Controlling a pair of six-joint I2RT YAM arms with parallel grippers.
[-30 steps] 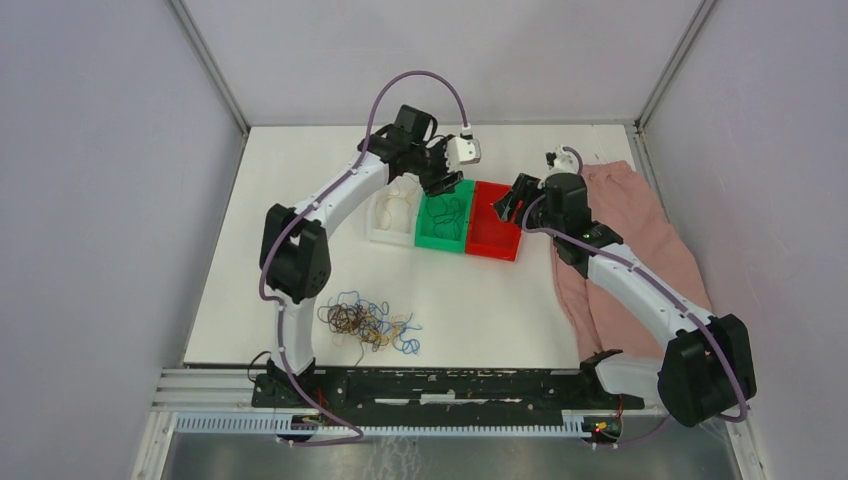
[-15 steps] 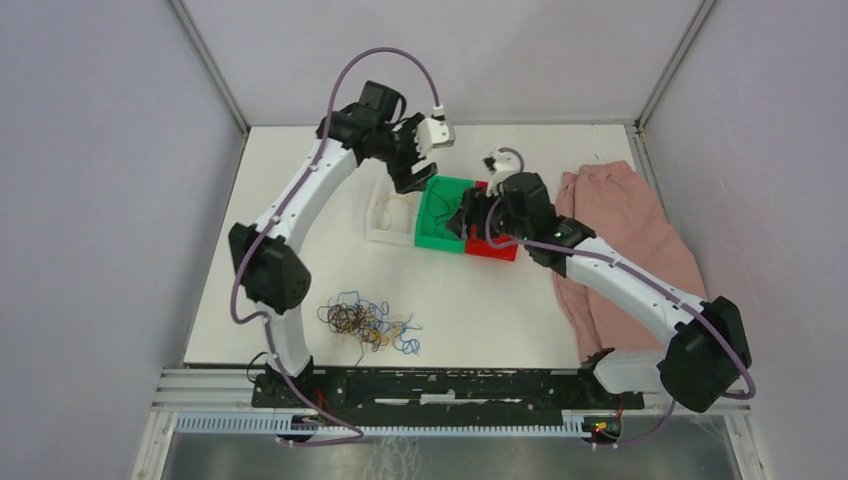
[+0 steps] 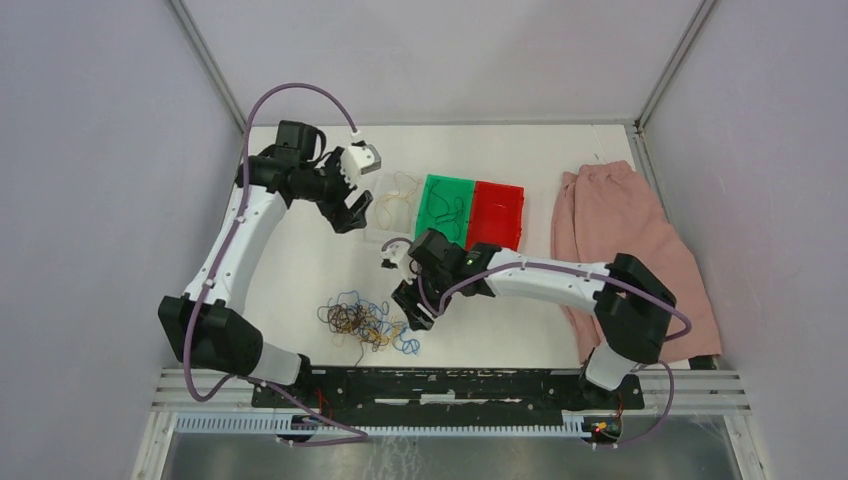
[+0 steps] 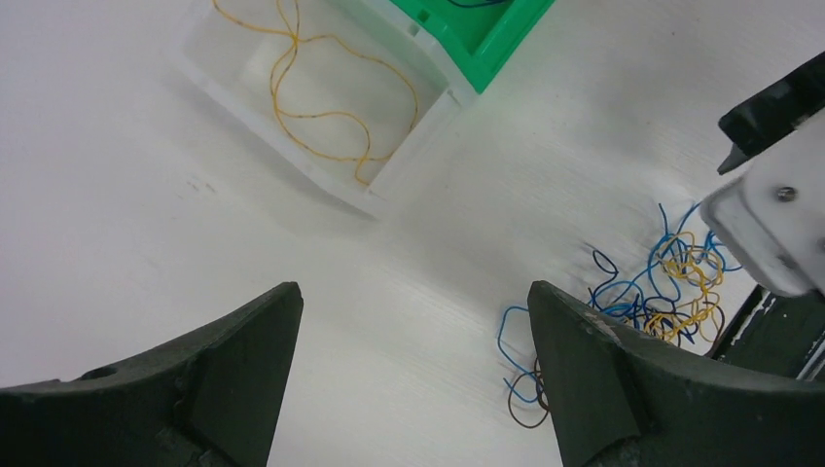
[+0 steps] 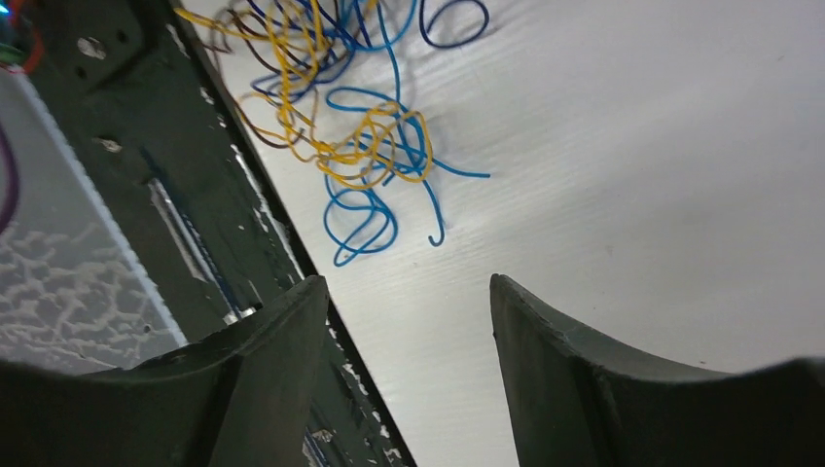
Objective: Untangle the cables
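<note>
A tangle of thin blue, brown and yellow cables lies near the table's front edge. It shows in the right wrist view and at the right of the left wrist view. My right gripper is open and empty, just right of the tangle. My left gripper is open and empty, above the bare table left of a clear bin that holds yellow cable. A green bin holds dark and blue strands.
A red bin stands right of the green bin. A pink cloth lies at the right. The black base rail runs along the front edge, close to the tangle.
My left gripper has swung left from over the bins to the table beside the clear bin. My right gripper has moved from the red bin forward and left to the tangle.
</note>
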